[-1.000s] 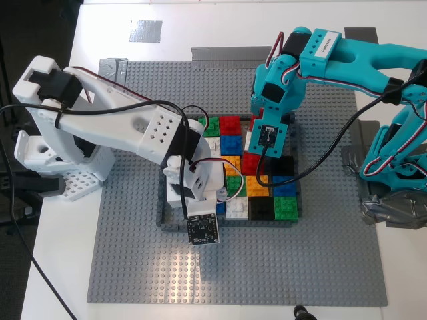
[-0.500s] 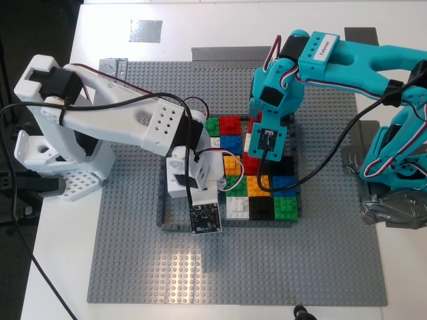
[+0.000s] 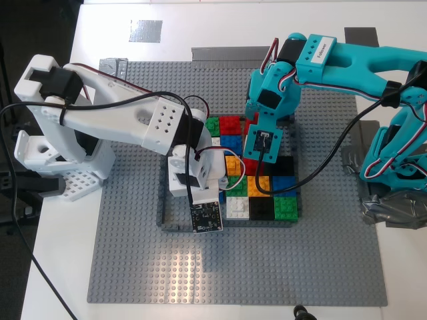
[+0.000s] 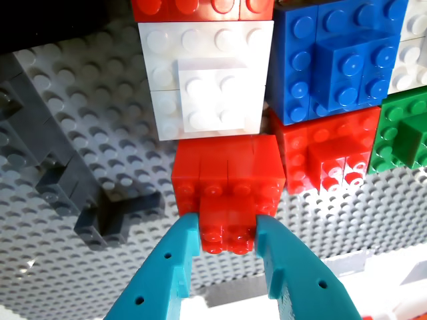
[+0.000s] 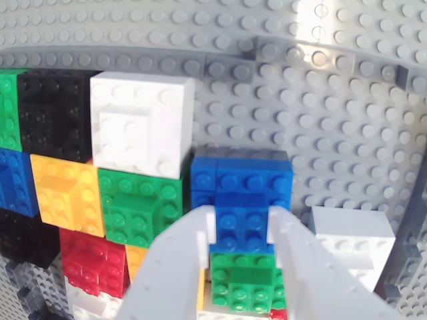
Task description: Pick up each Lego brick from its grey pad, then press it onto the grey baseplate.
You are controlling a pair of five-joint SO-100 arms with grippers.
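My first gripper, the teal one, is shut on a small red brick that sits against a larger red block in the brick field. In the exterior view it hangs over the field's back edge. My second gripper, the white one, is shut on a small blue brick at the field's edge; in the exterior view it is under its wrist. The grey baseplate carries a dark-grey frame. A silvery pad and a darker pad lie bare at the back.
Coloured bricks fill the frame: white, blue and green near the first gripper; white, green, orange and black near the second. Duct-tape strips edge the plate. Both arm bases flank it.
The white arm has moved its gripper slightly toward the back, closer to the brick field. The teal gripper has shifted slightly to the exterior view's left over the bricks.
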